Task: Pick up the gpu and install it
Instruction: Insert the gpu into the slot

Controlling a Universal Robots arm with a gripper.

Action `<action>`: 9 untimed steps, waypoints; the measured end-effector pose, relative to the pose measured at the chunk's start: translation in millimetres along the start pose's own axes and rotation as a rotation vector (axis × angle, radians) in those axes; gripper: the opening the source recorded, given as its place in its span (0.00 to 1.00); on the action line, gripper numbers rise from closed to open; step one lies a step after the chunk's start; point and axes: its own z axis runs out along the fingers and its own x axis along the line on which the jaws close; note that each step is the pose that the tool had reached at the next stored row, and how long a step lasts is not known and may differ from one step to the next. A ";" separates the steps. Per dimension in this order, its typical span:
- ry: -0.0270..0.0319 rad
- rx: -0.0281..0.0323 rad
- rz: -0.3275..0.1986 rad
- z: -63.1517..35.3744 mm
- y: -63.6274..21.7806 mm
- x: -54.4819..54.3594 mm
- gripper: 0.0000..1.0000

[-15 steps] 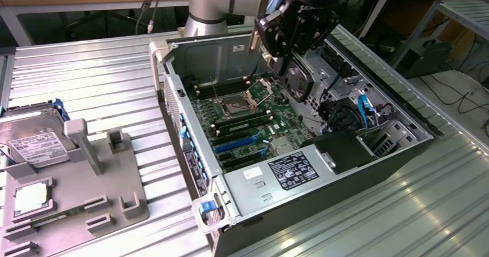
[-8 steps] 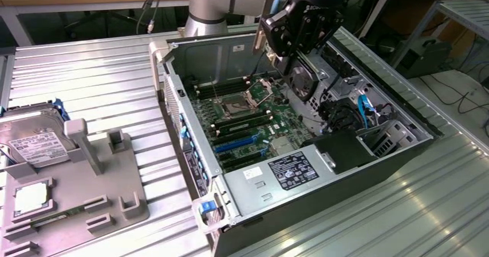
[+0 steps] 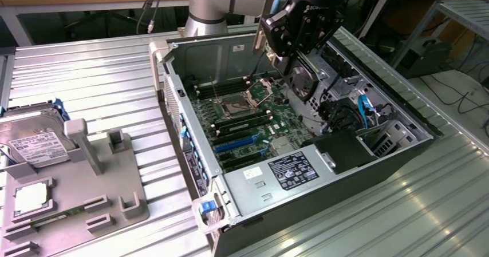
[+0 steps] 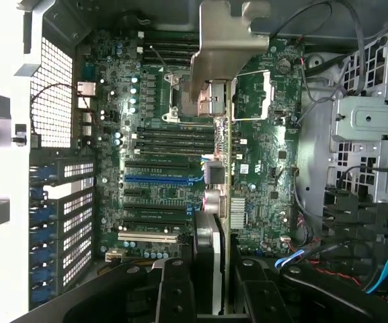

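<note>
Silvery ribbed tabletop [image 3: 99, 68] is carrying an open black case [image 3: 344, 205], its green motherboard [image 3: 244, 119] facing up. The pincer [image 3: 294, 51] is hanging over the case, clamping the gpu [image 3: 306, 79] between its fingers [image 4: 173, 293]. The gpu is standing on edge above the motherboard, clear of it, its metal bracket [image 4: 224, 47] sticking up beside the gripper. On the exterior view's left, a grey tray [image 3: 114, 205] is holding a hard drive [image 3: 34, 139] and a CPU [image 3: 31, 197], beside the case.

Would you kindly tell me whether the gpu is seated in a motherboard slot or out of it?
Out: the gripper holds the gpu in the air above the motherboard, clear of its slots.
</note>
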 end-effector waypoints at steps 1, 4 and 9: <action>0.0000 0.0000 0.000 0.0 0.0 0.0 0.28; 0.0003 -0.0001 -0.017 0.0 0.0 0.0 0.28; 0.0014 -0.0005 -0.101 0.0 0.0 0.0 0.28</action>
